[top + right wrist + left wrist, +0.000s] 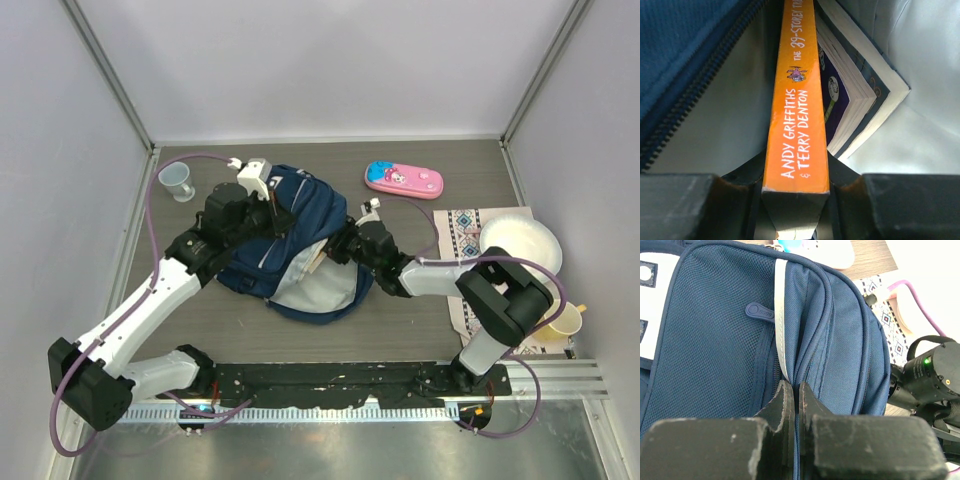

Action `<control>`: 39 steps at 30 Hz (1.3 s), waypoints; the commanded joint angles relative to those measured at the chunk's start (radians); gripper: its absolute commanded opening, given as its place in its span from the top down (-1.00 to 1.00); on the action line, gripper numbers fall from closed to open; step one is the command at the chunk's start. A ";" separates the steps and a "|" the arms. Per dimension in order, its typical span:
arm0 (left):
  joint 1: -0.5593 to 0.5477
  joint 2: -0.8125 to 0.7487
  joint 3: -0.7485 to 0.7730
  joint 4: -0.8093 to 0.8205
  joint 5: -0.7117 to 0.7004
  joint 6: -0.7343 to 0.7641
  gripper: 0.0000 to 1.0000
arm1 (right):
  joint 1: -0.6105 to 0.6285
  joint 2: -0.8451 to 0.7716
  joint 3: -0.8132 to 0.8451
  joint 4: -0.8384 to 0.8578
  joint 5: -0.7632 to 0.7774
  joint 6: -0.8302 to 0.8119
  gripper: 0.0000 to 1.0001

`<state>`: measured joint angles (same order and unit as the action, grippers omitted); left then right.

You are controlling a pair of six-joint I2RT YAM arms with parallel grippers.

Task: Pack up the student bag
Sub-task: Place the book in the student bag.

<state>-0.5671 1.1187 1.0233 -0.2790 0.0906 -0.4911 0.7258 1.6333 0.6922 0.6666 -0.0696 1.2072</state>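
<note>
The student bag (300,235), navy with a white stripe (780,315), lies mid-table with its pale grey lining (730,115) showing at the open mouth. My left gripper (268,200) is at the bag's upper left, and its jaws (796,390) are shut on a fold of the blue fabric away from the opening's edge. My right gripper (335,250) reaches into the mouth from the right. In the right wrist view it (796,160) is shut on an orange-spined book (797,100), which stands on edge inside the bag. A second book (855,85) lies beside it against the lining.
A pink pencil case (403,179) lies behind the bag to the right. A small clear cup (178,181) stands at the back left. On the right a patterned cloth (462,235) carries a white plate (520,247), with a yellow cup (563,322) nearer.
</note>
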 commanded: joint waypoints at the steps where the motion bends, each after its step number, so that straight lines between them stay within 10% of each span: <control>1: 0.004 -0.051 0.029 0.175 0.021 -0.029 1.00 | 0.021 -0.003 0.053 -0.007 0.091 0.006 0.46; 10: 0.006 -0.039 0.026 0.181 0.031 -0.030 1.00 | 0.023 0.010 0.001 -0.171 -0.030 -0.060 -0.19; 24: 0.006 -0.037 0.008 0.179 0.031 -0.035 1.00 | 0.023 -0.148 -0.046 -0.378 -0.032 -0.167 -0.32; 27: 0.006 -0.034 0.003 0.187 0.037 -0.041 1.00 | 0.021 -0.173 -0.068 -0.365 -0.027 -0.163 -0.02; 31: 0.006 -0.028 0.001 0.196 0.044 -0.044 1.00 | 0.023 -0.176 -0.079 -0.291 -0.048 -0.129 0.90; 39: 0.006 -0.033 -0.002 0.202 0.046 -0.053 1.00 | 0.023 -0.118 0.010 -0.069 -0.036 0.009 0.98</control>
<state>-0.5667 1.1191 0.9970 -0.2535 0.1062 -0.5148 0.7471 1.4845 0.6258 0.4038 -0.1452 1.1172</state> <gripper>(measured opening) 0.030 0.292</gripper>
